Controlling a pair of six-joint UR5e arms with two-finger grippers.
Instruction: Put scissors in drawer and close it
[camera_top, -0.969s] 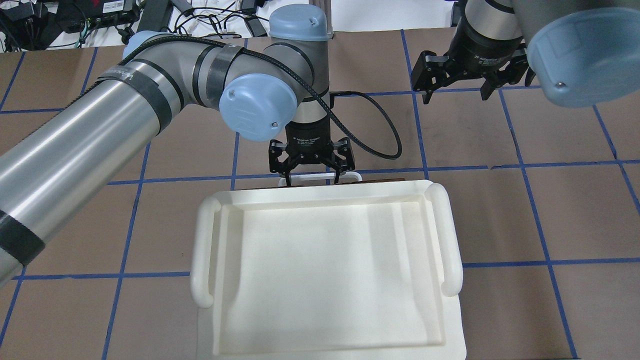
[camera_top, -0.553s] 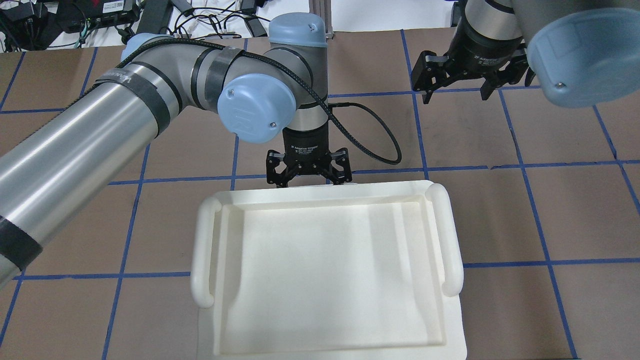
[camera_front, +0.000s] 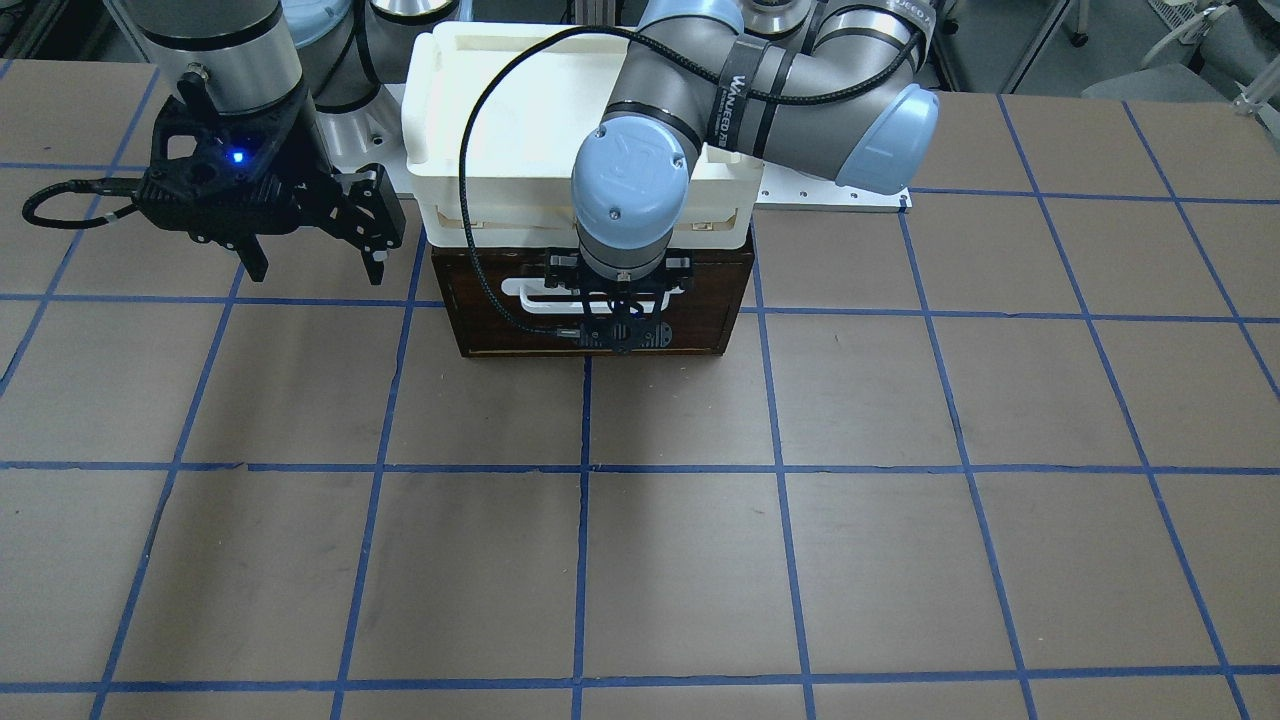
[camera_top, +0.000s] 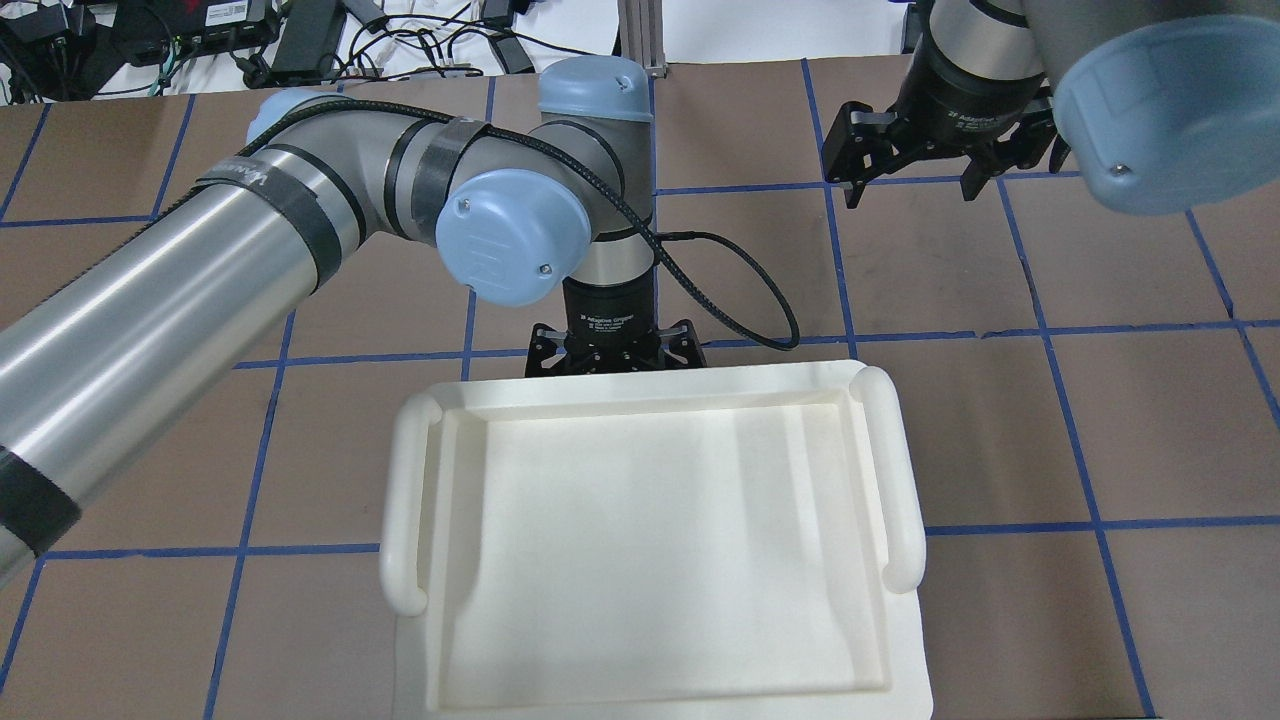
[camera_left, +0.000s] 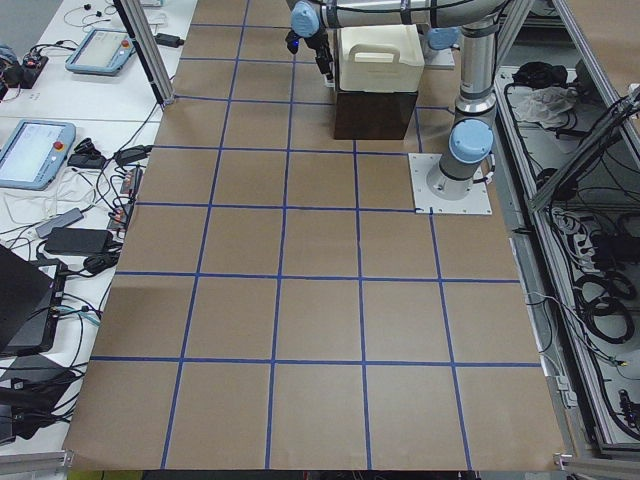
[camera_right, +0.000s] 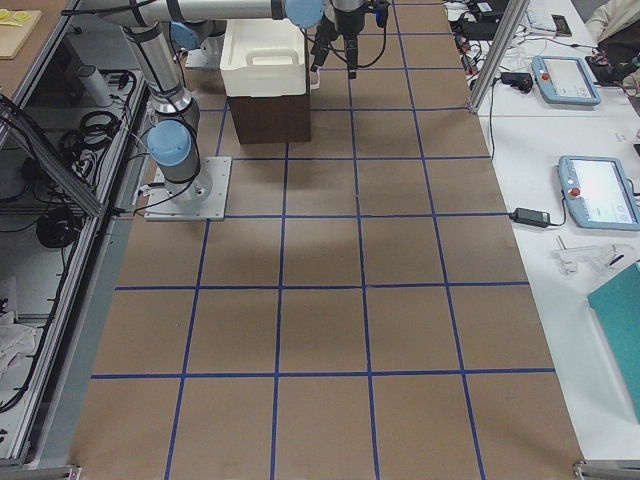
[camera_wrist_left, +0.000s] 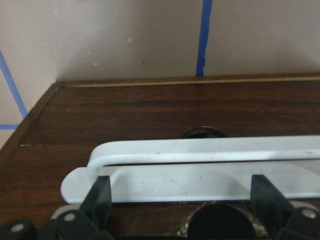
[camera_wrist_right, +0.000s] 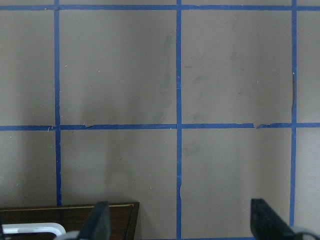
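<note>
The drawer (camera_front: 480, 325) shows its dark brown front panel, which looks flush with its cabinet, and a white bar handle (camera_front: 530, 292). My left gripper (camera_front: 622, 322) is open, right at the front panel and the handle (camera_wrist_left: 200, 155), with its fingers (camera_wrist_left: 97, 200) spread wide. In the overhead view the left gripper (camera_top: 615, 358) sits at the bin's far edge and the drawer is hidden. My right gripper (camera_top: 912, 190) is open and empty, above the table off the drawer's corner (camera_wrist_right: 100, 212). The scissors are not in view.
A cream-white plastic bin (camera_top: 900, 460) sits on top of the drawer's cabinet and hides it from above. The right gripper (camera_front: 315, 268) hangs beside the bin (camera_front: 440, 90). Brown table with a blue tape grid (camera_front: 580, 470) stretches in front of the drawer.
My left gripper has moved toward the robot's base. The white handle and dark drawer edge that stuck out past the bin are now hidden under it. The right arm has not moved.
</note>
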